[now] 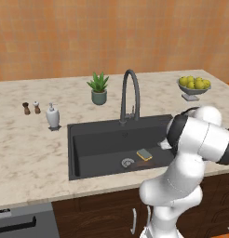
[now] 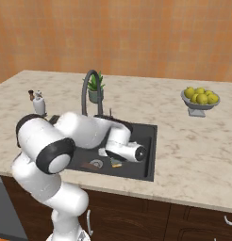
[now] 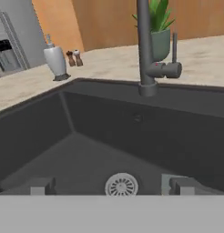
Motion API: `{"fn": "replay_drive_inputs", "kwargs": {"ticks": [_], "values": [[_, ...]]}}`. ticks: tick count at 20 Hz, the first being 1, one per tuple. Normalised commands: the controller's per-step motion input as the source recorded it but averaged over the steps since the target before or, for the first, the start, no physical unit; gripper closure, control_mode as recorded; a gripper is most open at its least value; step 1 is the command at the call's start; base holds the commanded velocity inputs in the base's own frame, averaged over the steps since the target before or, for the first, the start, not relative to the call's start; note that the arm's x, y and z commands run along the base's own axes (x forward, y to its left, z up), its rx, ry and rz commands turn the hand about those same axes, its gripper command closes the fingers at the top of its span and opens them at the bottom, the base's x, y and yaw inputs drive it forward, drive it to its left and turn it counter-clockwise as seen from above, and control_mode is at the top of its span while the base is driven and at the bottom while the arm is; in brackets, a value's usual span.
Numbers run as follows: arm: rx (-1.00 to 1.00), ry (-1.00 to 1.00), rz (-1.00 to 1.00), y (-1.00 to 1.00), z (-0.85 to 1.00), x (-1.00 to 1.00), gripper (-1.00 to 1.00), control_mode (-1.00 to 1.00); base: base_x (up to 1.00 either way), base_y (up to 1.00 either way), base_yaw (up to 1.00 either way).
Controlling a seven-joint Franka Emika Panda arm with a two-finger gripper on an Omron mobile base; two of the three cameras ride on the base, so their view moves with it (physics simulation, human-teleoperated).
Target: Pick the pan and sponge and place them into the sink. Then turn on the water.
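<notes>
The black sink (image 1: 74,153) is set into the marble counter, with its tall dark gooseneck faucet (image 1: 130,93) behind it. The yellow sponge with a green top (image 1: 144,154) lies flat on the basin floor, just right of the steel drain (image 1: 127,162). In the right base view a corner of the sponge (image 2: 116,164) peeks out under my hand. My gripper (image 3: 110,186) hangs low inside the basin, facing the faucet (image 3: 145,50). It is open, and the drain (image 3: 121,185) shows between its fingertips (image 3: 180,185). The pan is out of view. No water runs from the faucet.
On the left counter stand a white soap dispenser (image 1: 52,116) and two small shakers (image 1: 26,108). A potted plant (image 1: 98,88) sits behind the sink. A grey bowl of lemons (image 1: 194,86) stands at the far right. The faucet lever (image 3: 170,69) sticks out at the faucet's base.
</notes>
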Motion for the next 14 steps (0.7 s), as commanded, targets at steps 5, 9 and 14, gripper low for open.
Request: {"fn": "replay_drive_inputs", "kwargs": {"ticks": [5, 9, 14], "values": [[0.13, -0.32, -0.01, 0.03, 0.79, -0.48, -1.00, -1.00, 0.00, 0.00, 0.00], [0.14, -0.20, -0.07, 0.15, 0.55, -0.21, -1.00, -1.00, 0.00, 0.00, 0.00], [0.13, -0.03, -0.03, 0.07, 0.58, 0.00, -1.00, -1.00, 0.00, 0.00, 0.00]]}}
